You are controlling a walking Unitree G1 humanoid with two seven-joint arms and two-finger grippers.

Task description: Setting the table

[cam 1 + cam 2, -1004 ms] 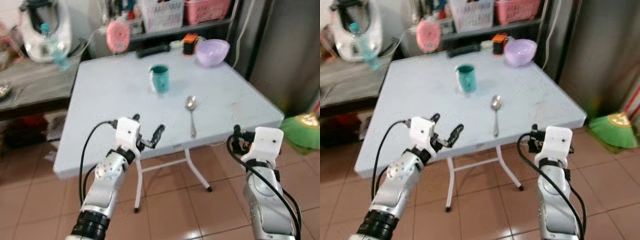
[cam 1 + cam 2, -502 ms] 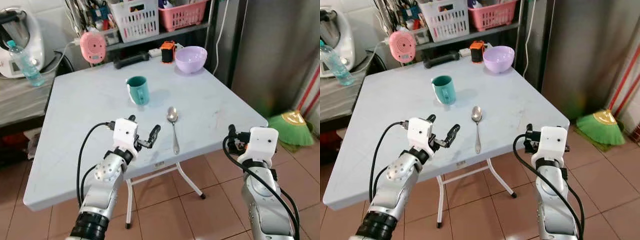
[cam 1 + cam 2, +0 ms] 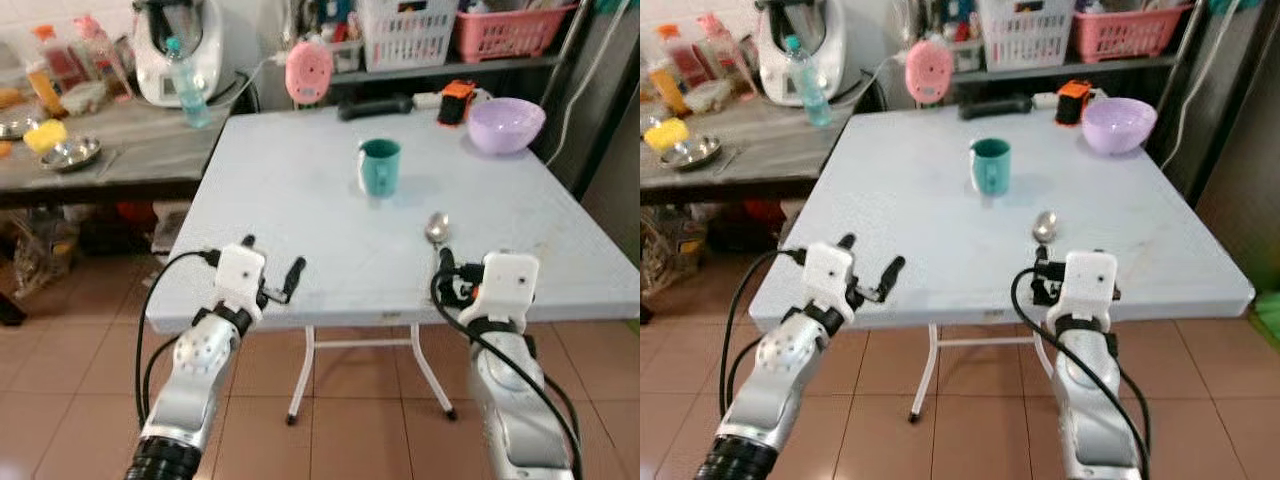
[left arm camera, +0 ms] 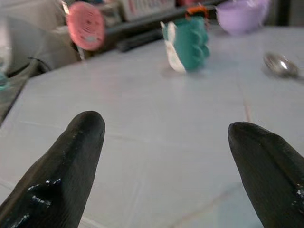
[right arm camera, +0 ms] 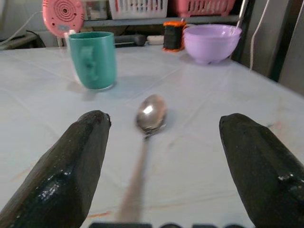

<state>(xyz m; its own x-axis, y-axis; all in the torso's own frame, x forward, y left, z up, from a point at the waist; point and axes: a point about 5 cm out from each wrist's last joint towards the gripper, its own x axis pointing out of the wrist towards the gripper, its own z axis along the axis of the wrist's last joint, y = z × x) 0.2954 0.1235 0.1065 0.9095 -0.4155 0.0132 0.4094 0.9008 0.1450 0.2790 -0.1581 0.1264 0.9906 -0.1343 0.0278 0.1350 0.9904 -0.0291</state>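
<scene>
Steel spoon (image 5: 148, 118) on pale blue table (image 3: 290, 200) | right gripper (image 5: 156, 190) wide open, lined up | left gripper (image 4: 166, 166) open, idle | step: approach | next: lower, pinch handle

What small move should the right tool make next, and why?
Probably ease the right tool forward and down over the spoon. Its fingers are open, and the spoon lies flat on the table, lined up between them with its handle pointing toward the tool. Nothing is held yet.
</scene>
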